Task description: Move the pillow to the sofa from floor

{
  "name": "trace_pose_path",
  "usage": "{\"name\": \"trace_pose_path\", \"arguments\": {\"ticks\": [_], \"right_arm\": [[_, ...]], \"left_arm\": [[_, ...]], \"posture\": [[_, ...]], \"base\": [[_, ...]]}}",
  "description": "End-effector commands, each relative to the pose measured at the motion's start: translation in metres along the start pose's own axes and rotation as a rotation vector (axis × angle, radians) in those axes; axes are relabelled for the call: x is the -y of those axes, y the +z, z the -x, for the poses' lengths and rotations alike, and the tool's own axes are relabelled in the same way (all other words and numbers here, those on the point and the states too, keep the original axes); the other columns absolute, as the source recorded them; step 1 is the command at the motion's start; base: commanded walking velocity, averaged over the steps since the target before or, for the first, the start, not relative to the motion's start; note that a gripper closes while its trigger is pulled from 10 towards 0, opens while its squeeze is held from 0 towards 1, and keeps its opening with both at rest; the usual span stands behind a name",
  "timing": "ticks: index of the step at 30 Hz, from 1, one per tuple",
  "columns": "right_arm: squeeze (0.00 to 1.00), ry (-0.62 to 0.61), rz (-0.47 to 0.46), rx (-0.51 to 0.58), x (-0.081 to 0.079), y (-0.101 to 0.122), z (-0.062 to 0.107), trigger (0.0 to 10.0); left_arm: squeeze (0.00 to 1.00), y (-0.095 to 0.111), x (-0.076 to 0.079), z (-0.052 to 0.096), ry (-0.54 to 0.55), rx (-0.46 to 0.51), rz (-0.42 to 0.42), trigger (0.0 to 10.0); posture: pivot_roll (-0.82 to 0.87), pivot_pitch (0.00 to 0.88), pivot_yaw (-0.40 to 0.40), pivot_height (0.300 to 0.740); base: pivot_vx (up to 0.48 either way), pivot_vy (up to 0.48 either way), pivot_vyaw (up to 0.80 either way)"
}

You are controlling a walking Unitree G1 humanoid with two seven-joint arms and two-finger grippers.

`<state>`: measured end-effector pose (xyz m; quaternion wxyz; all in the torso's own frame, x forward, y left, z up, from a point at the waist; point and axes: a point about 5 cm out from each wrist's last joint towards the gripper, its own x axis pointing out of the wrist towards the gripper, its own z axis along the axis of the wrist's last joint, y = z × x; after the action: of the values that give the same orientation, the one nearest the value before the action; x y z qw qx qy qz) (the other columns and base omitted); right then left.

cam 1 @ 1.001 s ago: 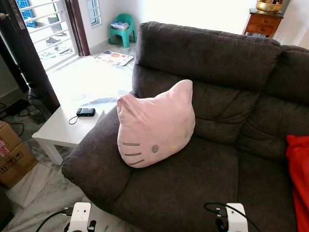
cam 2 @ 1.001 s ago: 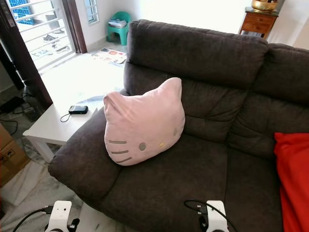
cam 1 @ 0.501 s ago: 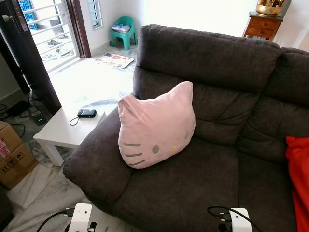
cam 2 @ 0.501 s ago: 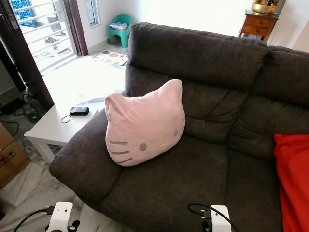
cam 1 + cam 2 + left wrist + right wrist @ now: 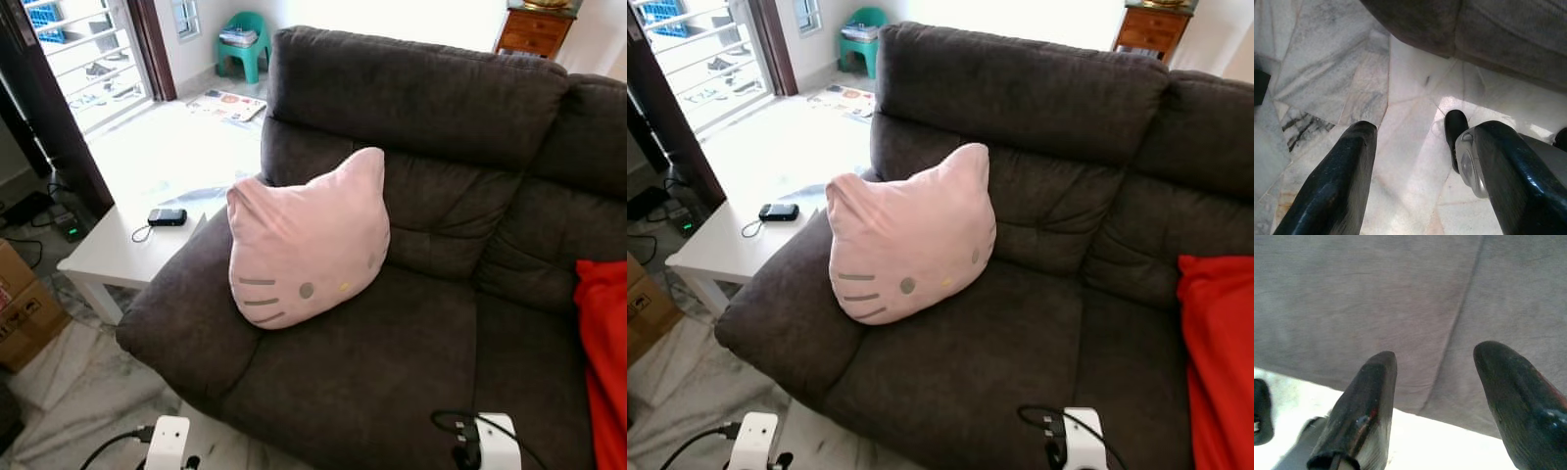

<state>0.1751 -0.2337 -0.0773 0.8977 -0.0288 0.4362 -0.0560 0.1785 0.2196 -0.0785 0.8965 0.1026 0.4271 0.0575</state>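
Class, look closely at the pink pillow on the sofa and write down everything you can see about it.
The pink pillow is shaped like a cat's head, with two pointed ears on top, grey whisker stripes, a grey oval eye and a small yellow nose. Its fabric looks soft and plush. It stands upright on the seat of the dark grey sofa, at the sofa's left end, leaning back against the backrest with its lower left edge by the armrest. No gripper touches it.
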Motion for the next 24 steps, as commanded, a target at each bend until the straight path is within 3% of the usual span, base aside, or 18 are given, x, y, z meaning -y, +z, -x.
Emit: {"name": "trace_pose_path", "arguments": {"ticks": [1, 8, 13, 24], "right_arm": [[0.00, 0.007, -0.002, -0.018, -0.009, -0.002, -0.001, 10.0], [0.00, 0.023, -0.001, -0.015, -0.025, 0.002, -0.003, 10.0], [0.00, 0.014, -0.001, -0.023, -0.016, -0.002, -0.002, 10.0], [0.00, 0.004, -0.010, -0.022, -0.012, -0.003, -0.001, 10.0]], "left_arm": [[0.00, -0.007, 0.000, 0.001, -0.004, -0.034, -0.016, 10.0], [0.00, -0.007, 0.000, 0.001, -0.004, -0.037, -0.011, 10.0], [0.00, -0.008, 0.000, 0.001, -0.003, -0.041, -0.008, 10.0], [0.00, -0.009, -0.001, 0.002, -0.002, -0.048, -0.007, 10.0]], "posture": [[0.00, 0.066, -0.055, 0.740], [0.00, 0.071, -0.059, 0.740], [0.00, 0.074, -0.062, 0.740], [0.00, 0.076, -0.066, 0.740]], "base": [[-0.281, 0.000, 0.00], [-0.282, 0.000, 0.00], [-0.285, 0.000, 0.00], [-0.282, 0.000, 0.00]]}}
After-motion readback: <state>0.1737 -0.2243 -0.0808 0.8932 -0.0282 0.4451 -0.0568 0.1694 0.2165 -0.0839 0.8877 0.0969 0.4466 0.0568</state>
